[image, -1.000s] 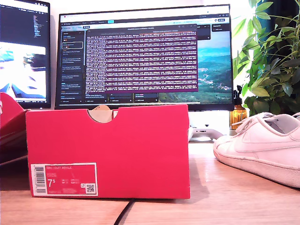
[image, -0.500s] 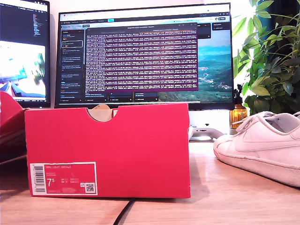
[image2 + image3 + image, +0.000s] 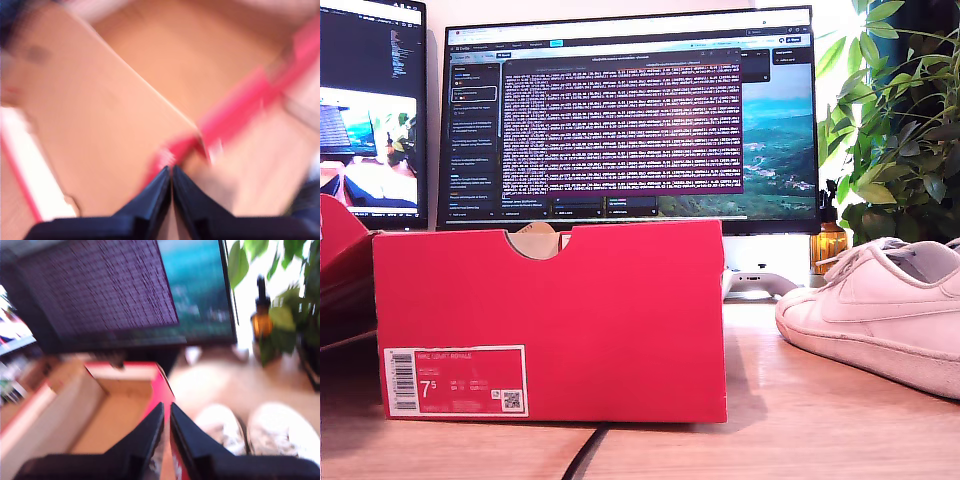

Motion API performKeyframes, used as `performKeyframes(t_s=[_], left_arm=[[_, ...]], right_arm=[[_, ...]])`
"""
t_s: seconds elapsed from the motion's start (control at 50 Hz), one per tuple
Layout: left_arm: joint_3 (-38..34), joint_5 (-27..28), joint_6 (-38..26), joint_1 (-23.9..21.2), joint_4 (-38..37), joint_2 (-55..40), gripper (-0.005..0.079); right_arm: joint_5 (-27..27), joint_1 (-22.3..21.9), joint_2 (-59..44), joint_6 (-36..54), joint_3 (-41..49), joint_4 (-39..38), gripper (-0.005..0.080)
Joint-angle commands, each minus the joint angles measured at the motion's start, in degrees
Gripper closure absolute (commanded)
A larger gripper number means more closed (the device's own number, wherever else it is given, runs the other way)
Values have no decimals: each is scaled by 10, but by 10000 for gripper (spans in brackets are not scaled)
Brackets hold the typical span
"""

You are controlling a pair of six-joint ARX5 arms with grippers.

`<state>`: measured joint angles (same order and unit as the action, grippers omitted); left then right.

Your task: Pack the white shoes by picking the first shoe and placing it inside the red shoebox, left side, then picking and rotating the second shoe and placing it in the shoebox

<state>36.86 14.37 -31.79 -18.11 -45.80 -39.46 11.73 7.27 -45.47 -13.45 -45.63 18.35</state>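
The red shoebox point(image 3: 550, 320) stands on the wooden table toward the exterior view's left, its label facing the camera. One of the white shoes point(image 3: 880, 310) lies at that view's right, partly cut off. Neither gripper shows in the exterior view. In the blurred first wrist view, my first gripper point(image 3: 171, 173) is shut and empty, hovering over a red box edge point(image 3: 240, 107) and tan cardboard. My second gripper point(image 3: 166, 410) is also shut and empty, above the open shoebox's point(image 3: 115, 410) red wall. Beyond it both white shoes point(image 3: 220, 427) point(image 3: 280, 432) lie side by side.
A flatter red lid point(image 3: 340, 270) leans at the exterior view's left edge. Two monitors point(image 3: 630, 115) stand behind the box. An amber bottle point(image 3: 828, 250) and a leafy plant point(image 3: 900, 120) sit behind the shoe. A black cable point(image 3: 585, 455) runs out from under the box.
The picture on the small screen at the exterior view's left has changed. The whole view has shifted a hair; the box and shoe keep their places.
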Motion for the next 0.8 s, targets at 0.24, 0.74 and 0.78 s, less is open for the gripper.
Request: performKeyframes(t_s=[0.24,0.74,0.78], left_arm=[[1,-249,-17,-192,-5,-127,762],[1,-268,-17,-195,132,-238,762],[1,-263,-17,-195,135,-244,762]], right_arm=[[21,2,-156,5,-86,132,763],[27,29,-243,92,-140,309,477],[27,32,-254,96,-140,316,477]])
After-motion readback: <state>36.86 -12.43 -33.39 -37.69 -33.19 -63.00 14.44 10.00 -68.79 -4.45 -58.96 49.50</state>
